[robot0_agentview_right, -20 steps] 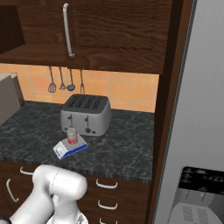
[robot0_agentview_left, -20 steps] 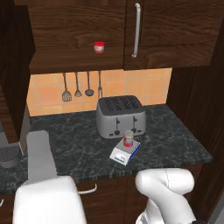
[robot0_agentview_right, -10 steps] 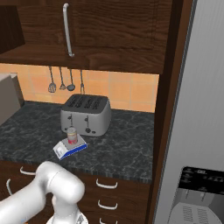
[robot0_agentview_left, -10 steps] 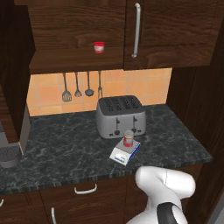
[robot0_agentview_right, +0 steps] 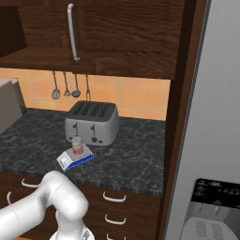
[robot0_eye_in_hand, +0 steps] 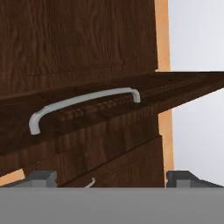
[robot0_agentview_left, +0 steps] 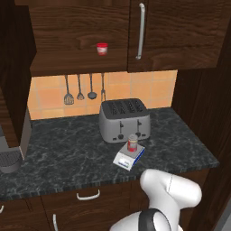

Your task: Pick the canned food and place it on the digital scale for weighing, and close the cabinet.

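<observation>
Left base view: the canned food [robot0_agentview_left: 132,143] stands on the digital scale [robot0_agentview_left: 129,156], and the cabinet [robot0_agentview_left: 67,40] above is open on its left side.

Right base view: same can [robot0_agentview_right: 77,145] on scale [robot0_agentview_right: 74,158].

Hand view: my fingertips [robot0_eye_in_hand: 41,177] are spread apart, holding nothing, facing the handle [robot0_eye_in_hand: 83,105] of the open upper cabinet door; the cabinet door lies right in front of me.

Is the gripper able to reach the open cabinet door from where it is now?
Probably yes. The gripper faces the handle of the open upper cabinet door, which is just ahead of it.
</observation>
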